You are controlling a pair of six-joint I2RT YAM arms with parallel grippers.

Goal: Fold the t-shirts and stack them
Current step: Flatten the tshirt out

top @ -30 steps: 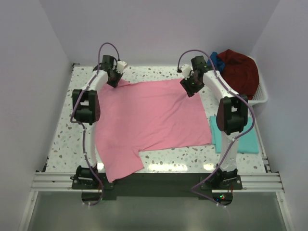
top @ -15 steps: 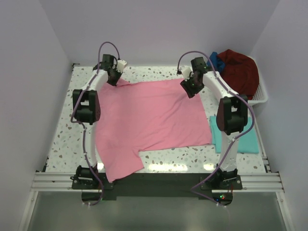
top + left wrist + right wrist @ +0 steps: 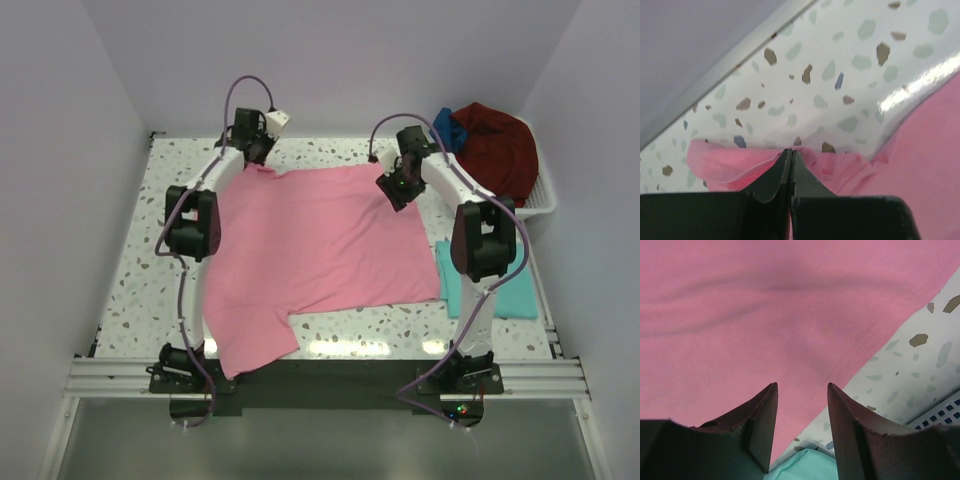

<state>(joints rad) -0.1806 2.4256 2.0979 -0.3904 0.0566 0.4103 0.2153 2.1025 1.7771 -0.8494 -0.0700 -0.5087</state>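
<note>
**Pink t-shirt gripped at one corner**

The pink t-shirt is spread on the speckled worktop. Its far left corner is pinched in the closed left jaws. The right jaws are parted over its right hem. A folded teal t-shirt lies just beside it. A dark red garment and a blue garment are heaped in the white basket.

You have four garments, one basket, one table and two grippers in view.
Count one spread pink cloth t-shirt, one folded teal cloth shirt, one dark red garment, one blue garment, one white plastic lattice basket, one speckled terrazzo table, a left gripper and a right gripper.
</note>
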